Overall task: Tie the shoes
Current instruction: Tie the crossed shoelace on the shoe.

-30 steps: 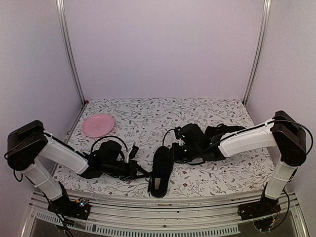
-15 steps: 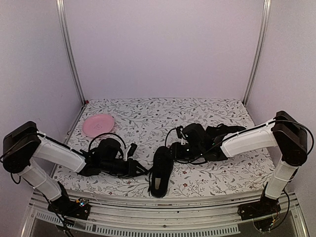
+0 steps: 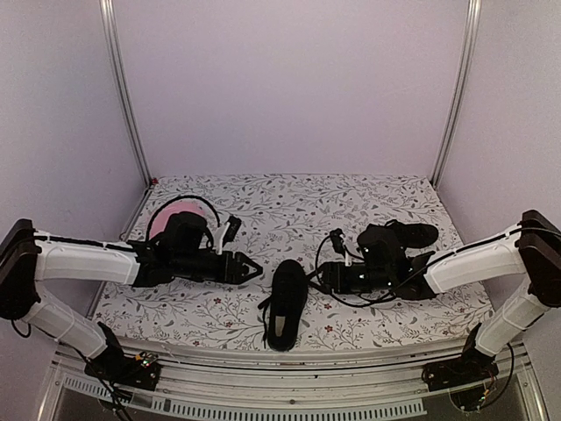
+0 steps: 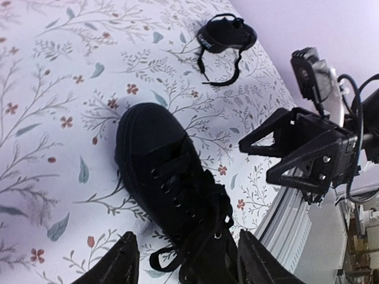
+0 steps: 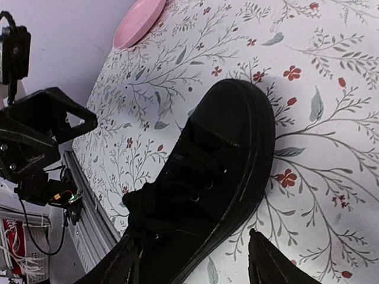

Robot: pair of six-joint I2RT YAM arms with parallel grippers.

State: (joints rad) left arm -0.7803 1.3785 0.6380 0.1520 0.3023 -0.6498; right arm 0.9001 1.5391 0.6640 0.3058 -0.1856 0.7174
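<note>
Shoe [image 4: 166,171]: matte black canvas, rounded rubber toe, thin laces [image 4: 216,210].

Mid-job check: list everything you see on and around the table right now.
shoes: two, black; one at the front middle, toe between the two pincers; the other at the back right, partly behind the right arm.
plate: one, pink; back left corner, mostly hidden by the left arm from above.
tablecloth: one, white with a leaf and flower print; covers the table.
frame posts: two, metal; at the back corners.
arms: two, white with black joints; left arm, right arm.
left pincer: black, open, holding nothing, left of the near shoe.
right pincer: black, open, holding nothing, right of it.
</note>
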